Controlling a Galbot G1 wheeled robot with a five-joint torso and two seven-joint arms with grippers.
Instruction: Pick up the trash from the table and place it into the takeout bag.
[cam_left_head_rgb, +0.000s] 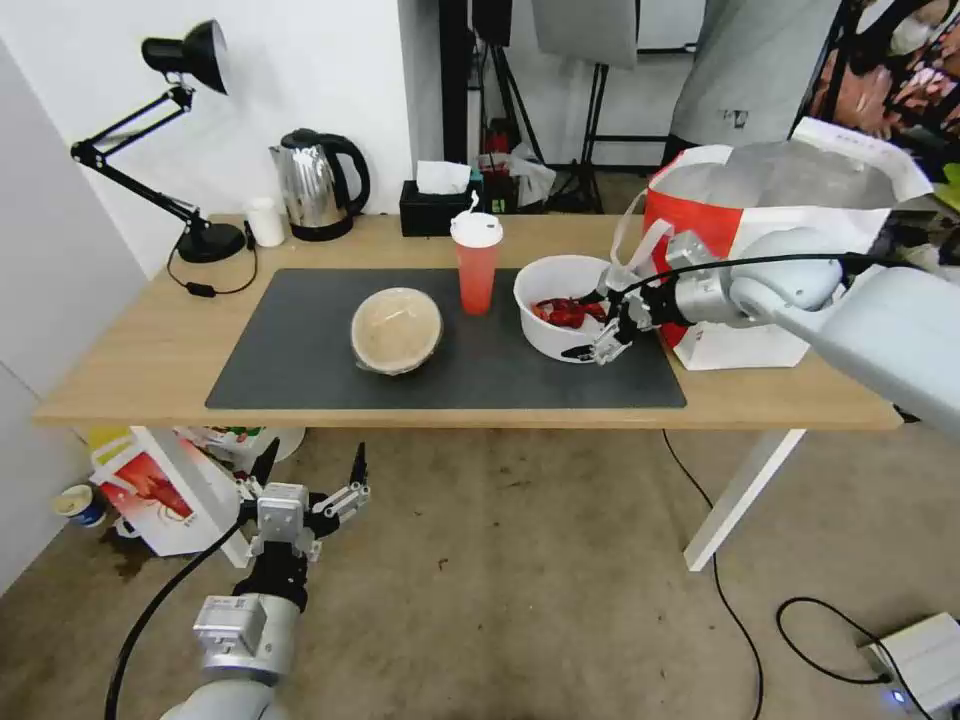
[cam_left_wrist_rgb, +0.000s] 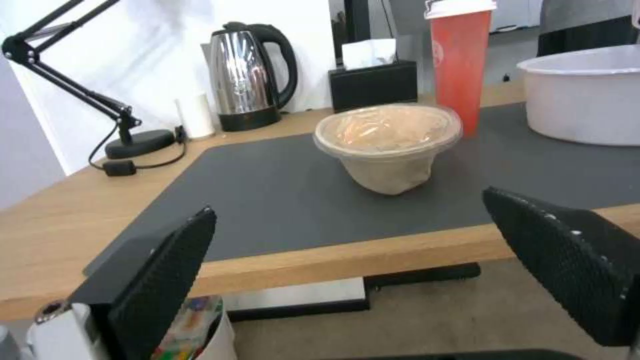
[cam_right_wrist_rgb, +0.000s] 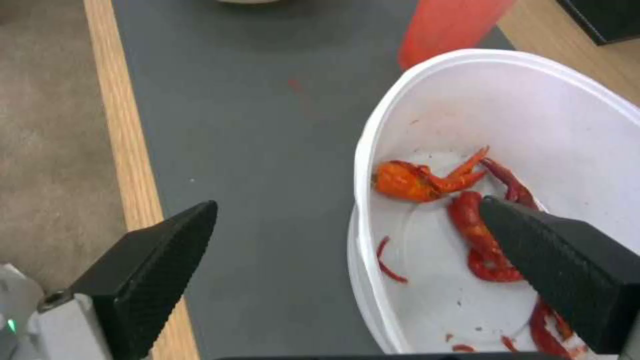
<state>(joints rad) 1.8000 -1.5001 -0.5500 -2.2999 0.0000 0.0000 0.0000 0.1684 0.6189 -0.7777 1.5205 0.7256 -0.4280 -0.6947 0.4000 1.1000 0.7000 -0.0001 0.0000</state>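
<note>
Head camera first: right hand (cam_left_head_rgb: 608, 325) is out over the tabletop (cam_left_head_rgb: 120, 360), fingers spread, straddling the near right rim of the white bowl of crayfish shells (cam_left_head_rgb: 562, 305), one finger over the shells and the other just outside the wall. That bowl sits at the right end of the dark grey mat (cam_left_head_rgb: 300, 360). Beside it to the left stands the tall red drink cup (cam_left_head_rgb: 476, 262) with its white lid, and left again, nearer the front edge, the tan lidded bowl (cam_left_head_rgb: 396, 329). Takeout bag (cam_left_head_rgb: 770, 250) stands open at the right end of the tabletop, foil lining showing, right behind the arm. Left hand (cam_left_head_rgb: 312, 478) is held level in front of the tabletop's front edge, a little above its height, over the floor, fingers spread and holding nothing. At the back: a black desk lamp (cam_left_head_rgb: 170, 130), a steel kettle (cam_left_head_rgb: 318, 185) and a black tissue box (cam_left_head_rgb: 436, 205).

Left wrist camera now: both black fingers (cam_left_wrist_rgb: 167, 280) wide apart, in front of the tabletop edge and a little above it, with the tan lidded bowl straight ahead on the mat, the red cup behind it and the white bowl off to one side.

Right wrist camera: fingers (cam_right_wrist_rgb: 147, 280) wide apart, the bowl's rim between them, one over the mat and one above the red shells (cam_right_wrist_rgb: 427, 180) inside.
</note>
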